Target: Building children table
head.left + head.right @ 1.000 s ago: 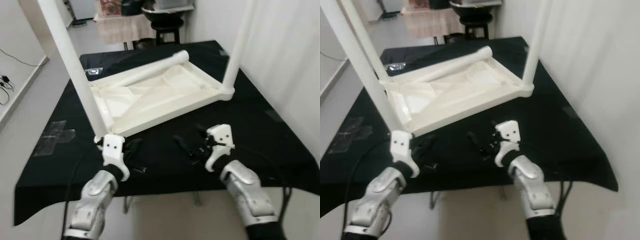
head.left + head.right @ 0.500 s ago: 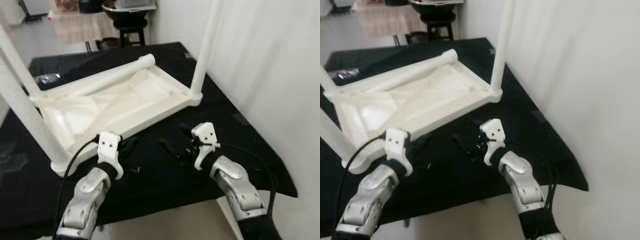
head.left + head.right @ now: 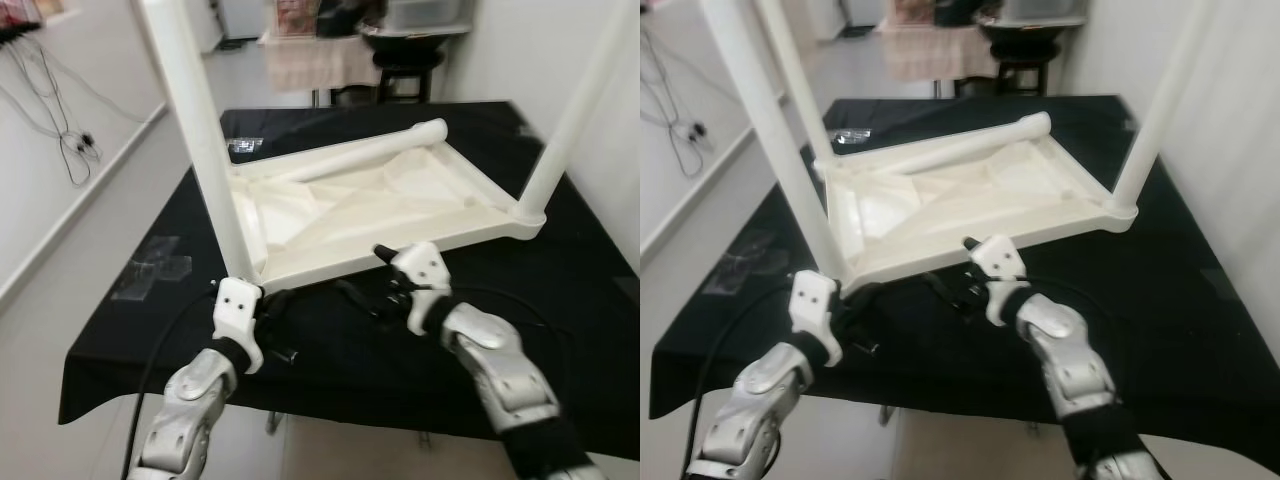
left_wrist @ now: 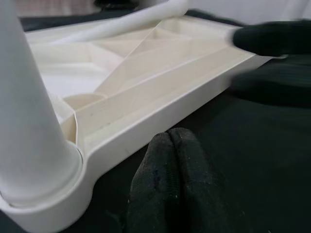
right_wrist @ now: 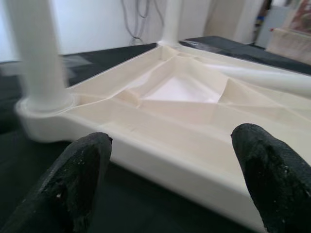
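The upturned white tabletop (image 3: 370, 205) lies mid-cloth on the black table (image 3: 590, 300), its near long rim just ahead of both grippers — the right gripper (image 5: 170, 174), fingers spread, faces that rim at a slant, while the left gripper (image 4: 170, 160), fingers pressed together, sits by the near-left leg (image 3: 200, 130).

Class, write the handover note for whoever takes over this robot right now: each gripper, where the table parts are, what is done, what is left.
Left gripper: shut, empty, near the tabletop's front corner.
Right gripper: open, empty, at the tabletop's front edge.
Tabletop: upside down on the black cloth.
Done: legs stand at three corners, including the front left leg and right leg.
Left: the loose leg lying across the tabletop goes in the last corner.
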You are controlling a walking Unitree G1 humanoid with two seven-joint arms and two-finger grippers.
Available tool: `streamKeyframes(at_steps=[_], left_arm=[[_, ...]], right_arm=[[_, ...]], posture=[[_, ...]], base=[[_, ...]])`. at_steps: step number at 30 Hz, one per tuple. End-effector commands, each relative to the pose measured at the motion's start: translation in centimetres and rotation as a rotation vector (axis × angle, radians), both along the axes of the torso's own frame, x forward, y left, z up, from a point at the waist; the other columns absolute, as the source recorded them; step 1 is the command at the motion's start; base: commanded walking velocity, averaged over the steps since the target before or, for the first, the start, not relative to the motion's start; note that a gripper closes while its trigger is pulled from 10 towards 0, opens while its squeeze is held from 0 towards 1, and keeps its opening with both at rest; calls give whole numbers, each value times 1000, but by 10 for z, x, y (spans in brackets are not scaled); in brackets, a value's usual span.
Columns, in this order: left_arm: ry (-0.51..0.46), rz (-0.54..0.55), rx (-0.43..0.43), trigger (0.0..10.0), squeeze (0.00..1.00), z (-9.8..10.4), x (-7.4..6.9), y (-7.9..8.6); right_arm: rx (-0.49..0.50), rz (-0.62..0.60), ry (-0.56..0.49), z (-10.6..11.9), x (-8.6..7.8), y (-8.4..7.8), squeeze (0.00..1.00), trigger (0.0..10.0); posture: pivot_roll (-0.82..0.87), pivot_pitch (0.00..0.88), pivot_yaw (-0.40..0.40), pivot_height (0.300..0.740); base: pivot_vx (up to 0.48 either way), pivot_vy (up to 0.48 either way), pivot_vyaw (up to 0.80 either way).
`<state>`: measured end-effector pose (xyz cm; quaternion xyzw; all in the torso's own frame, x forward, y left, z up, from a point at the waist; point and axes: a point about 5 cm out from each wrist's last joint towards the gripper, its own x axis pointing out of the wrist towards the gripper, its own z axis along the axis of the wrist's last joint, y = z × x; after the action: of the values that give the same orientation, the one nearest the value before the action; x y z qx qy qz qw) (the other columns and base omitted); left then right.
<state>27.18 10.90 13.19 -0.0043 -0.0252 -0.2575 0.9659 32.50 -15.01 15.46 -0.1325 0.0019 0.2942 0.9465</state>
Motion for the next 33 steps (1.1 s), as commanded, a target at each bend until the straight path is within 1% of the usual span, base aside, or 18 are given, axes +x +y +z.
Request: streamKeyframes(at_steps=[1, 3, 5, 8, 11, 12, 13, 15, 16, 17, 18, 19, 21, 23, 25, 26, 29, 33], left_arm=[[29, -26, 36, 10000, 0, -6, -6, 0], [29, -32, 39, 10000, 0, -6, -6, -1], [34, -24, 33, 10000, 0, -7, -6, 1], [36, -21, 31, 10000, 0, -7, -5, 2], [37, -11, 36, 10000, 0, -8, -5, 3], [37, -11, 36, 10000, 0, -8, -5, 3], [38, -9, 37, 10000, 0, -8, -6, 3], [38, -9, 37, 10000, 0, -8, -6, 3], [38, -7, 37, 10000, 0, -8, -6, 3], [38, -7, 37, 10000, 0, -8, -6, 3], [39, -7, 39, 10000, 0, -8, -7, 3], [39, -7, 39, 10000, 0, -8, -7, 3], [43, -8, 41, 10000, 0, -9, -8, 3], [43, -8, 41, 10000, 0, -9, -8, 3], [46, -8, 41, 10000, 0, -9, -10, 2], [46, -8, 41, 10000, 0, -9, -10, 2], [50, -4, 34, 10000, 0, -8, -15, 1], [52, -3, 28, 10000, 0, -8, -18, 1]], right_arm=[[-28, -15, 9, 1, 4, 3, 0, 10000], [-42, -22, 6, 2, 6, 2, 0, 10000], [-102, -66, 4, 4, 13, -4, 0, 10000], [-128, -77, 3, 5, 15, -6, 0, 10000], [-256, -74, 26, 10, 24, -18, 0, 10000], [-256, -74, 26, 10, 24, -18, 0, 10000], [-331, -56, 30, 12, 27, -23, 0, 10000], [-331, -56, 30, 12, 27, -23, 0, 10000], [-395, -51, 46, 15, 30, -29, 0, 10000], [-395, -51, 46, 15, 30, -29, 0, 10000], [-466, -51, 62, 19, 35, -36, 0, 10000], [-466, -51, 62, 19, 35, -36, 0, 10000], [-575, -64, 121, 29, 47, -45, 0, 10000], [-575, -64, 121, 29, 47, -45, 0, 10000], [-672, -36, 232, 33, 55, -47, 0, 10000], [-672, -36, 232, 33, 55, -47, 0, 10000], [-736, -40, 353, 37, 63, -50, 0, 10000], [-765, -53, 380, 40, 67, -51, 0, 10000]], posture=[[-9, 73, -2, 740], [-8, 72, -3, 740], [-9, 72, -3, 740], [-7, 73, -5, 740], [-3, 79, -9, 740], [-3, 79, -9, 740], [-1, 82, -10, 740], [-1, 82, -10, 740], [0, 83, -11, 740], [0, 83, -11, 740], [0, 84, -12, 740], [0, 84, -12, 740], [4, 91, -17, 740], [4, 91, -17, 740], [16, 102, -24, 740], [16, 102, -24, 740], [22, 114, -34, 740], [30, 126, -39, 740]], base=[[0, 0, 800], [0, 0, 800], [0, 0, 0], [0, 0, 0], [0, 0, 0], [0, 0, 0], [0, 0, 0], [0, 0, 0], [0, 0, 0], [0, 0, 0], [0, 0, 0], [0, 0, 0], [0, 0, 0], [0, 0, 0], [0, 0, 0], [0, 0, 0], [0, 0, 0], [0, 0, 0]])
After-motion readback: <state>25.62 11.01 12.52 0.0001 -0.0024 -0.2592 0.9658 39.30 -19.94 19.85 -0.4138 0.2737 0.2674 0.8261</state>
